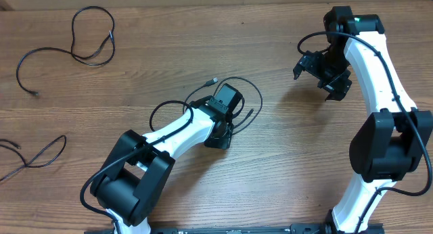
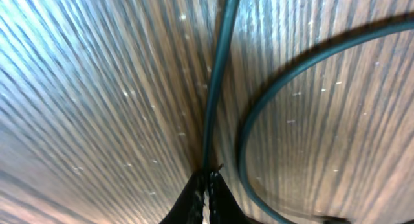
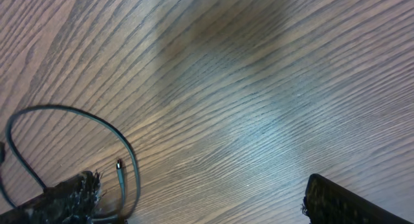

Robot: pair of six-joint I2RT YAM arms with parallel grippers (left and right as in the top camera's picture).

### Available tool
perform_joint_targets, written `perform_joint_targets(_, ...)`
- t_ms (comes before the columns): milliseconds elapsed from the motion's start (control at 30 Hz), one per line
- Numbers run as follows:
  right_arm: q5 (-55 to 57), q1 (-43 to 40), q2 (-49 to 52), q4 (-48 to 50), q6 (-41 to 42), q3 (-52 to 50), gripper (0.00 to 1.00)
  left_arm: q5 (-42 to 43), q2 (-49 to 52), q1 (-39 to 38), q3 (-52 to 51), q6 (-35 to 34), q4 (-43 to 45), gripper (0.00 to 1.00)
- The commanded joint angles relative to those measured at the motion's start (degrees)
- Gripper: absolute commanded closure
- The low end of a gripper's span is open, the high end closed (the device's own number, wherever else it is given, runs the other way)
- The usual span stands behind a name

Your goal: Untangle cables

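Cables (image 1: 260,99) lie separated on the wooden table (image 1: 284,166): corner loop (image 1: 111,38) far left, left-edge strand (image 1: 40,163). Left gripper (image 2: 208,188) clamps the centre cable (image 2: 215,88); right gripper (image 1: 323,75) gapes open, well apart.

From overhead the left arm's wrist (image 1: 223,102) covered its own fingers (image 2: 191,208) and a chunk of the middle cable (image 1: 259,95). The lower-left cable (image 1: 51,156) got chopped off by the frame at the left edge of the counter (image 1: 291,166).
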Motion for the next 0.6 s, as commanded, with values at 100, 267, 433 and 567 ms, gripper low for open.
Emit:
perform_joint_targets(100,-0.13,0.33,-0.98,0.04,-0.28,0.81,0.00,-5.62,1.07,8.68,-0.39,22.47,-8.09,0.96)
perform_joint_targets(267,-0.13,0.33,-0.98,0.46,-0.24,0.81,0.00,-6.64,-3.45,18.99,5.81,33.83,-19.65,0.96)
perform_joint_targets(433,-0.13,0.33,-0.98,1.53,-0.24,0.81,0.00,1.95,-5.88,21.84,9.01,45.13,-18.58,0.96)
perform_joint_targets(567,-0.11,0.33,-0.98,1.49,-0.26,0.81,0.00,2.08,-5.97,20.48,9.01,50.16,-17.44,0.87)
